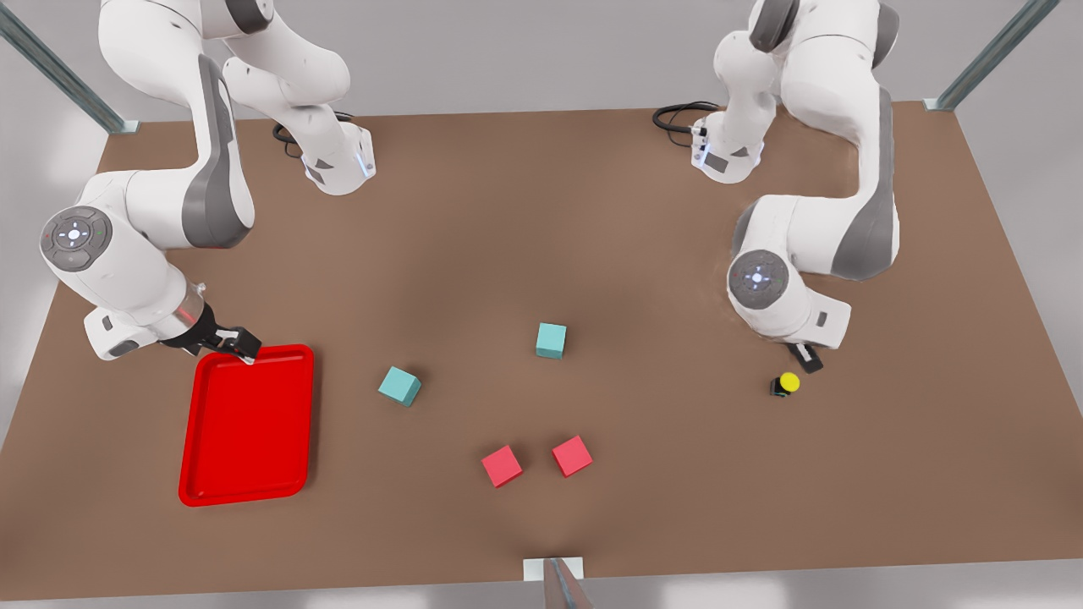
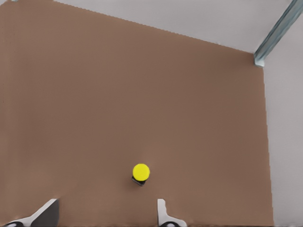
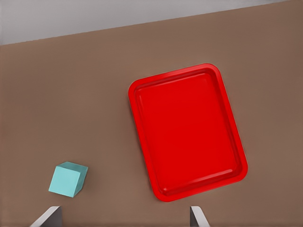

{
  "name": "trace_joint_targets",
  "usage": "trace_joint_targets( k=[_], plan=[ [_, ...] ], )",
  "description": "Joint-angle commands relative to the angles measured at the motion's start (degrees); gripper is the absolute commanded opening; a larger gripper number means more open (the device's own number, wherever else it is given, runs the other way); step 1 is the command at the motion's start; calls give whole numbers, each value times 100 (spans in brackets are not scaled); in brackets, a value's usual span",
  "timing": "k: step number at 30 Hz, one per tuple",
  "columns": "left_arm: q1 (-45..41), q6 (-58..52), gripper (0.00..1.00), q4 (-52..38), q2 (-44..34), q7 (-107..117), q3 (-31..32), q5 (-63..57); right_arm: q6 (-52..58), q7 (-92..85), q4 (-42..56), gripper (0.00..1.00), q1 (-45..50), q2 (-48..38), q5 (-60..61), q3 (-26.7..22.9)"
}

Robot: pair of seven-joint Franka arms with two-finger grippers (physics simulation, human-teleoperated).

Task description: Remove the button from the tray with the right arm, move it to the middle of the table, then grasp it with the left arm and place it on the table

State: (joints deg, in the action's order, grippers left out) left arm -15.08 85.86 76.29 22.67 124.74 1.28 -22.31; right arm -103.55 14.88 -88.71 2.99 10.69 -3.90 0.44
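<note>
The button (image 1: pixel 786 385), a black body with a yellow cap, stands upright on the brown table (image 1: pixel 541 211) at the front view's right, apart from the tray. My left gripper (image 1: pixel 805 358) hovers just behind it, open, and the button (image 2: pixel 140 173) sits ahead of the spread fingertips of this gripper (image 2: pixel 106 204). The red tray (image 1: pixel 247 423) lies at the front view's left with nothing in it. My right gripper (image 1: pixel 238 345) hangs over the tray's far rim, open and holding nothing. From the right wrist, the tray (image 3: pixel 187 132) lies beyond the gripper (image 3: pixel 124 210).
Two teal cubes (image 1: pixel 399 386) (image 1: pixel 551 340) and two red cubes (image 1: pixel 502 466) (image 1: pixel 572 456) lie mid-table. One teal cube (image 3: pixel 68 179) is near the right gripper. Black cables (image 1: pixel 677 114) lie by the arm bases. A small mount (image 1: pixel 554 571) sits at the front edge.
</note>
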Motion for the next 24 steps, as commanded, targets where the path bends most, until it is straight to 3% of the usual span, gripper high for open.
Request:
trace_joint_targets(
  k=[1,3,4,6,9,24],
  plan=[
    [734,-562,100,-246,-114,-10255,-5,2318,-7,-3,3,100,0,-6,4,0],
    [1218,-457,100,-159,-553,-13880,-119,2608,-7,-3,3,100,0,-6,4,0],
    [1218,-351,100,192,-939,-13959,-163,2706,1,-3,3,100,-9,-6,4,0],
    [1209,1432,100,2563,-2388,-13854,-110,2355,2,-12,3,100,-9,-6,4,0],
    [1200,1363,100,2144,-2039,-13520,-93,2363,2,-12,3,100,-9,-6,4,0],
    [1200,1328,100,2135,-1986,-13432,-93,2345,2,-12,3,100,-9,-6,4,0]
  ],
)
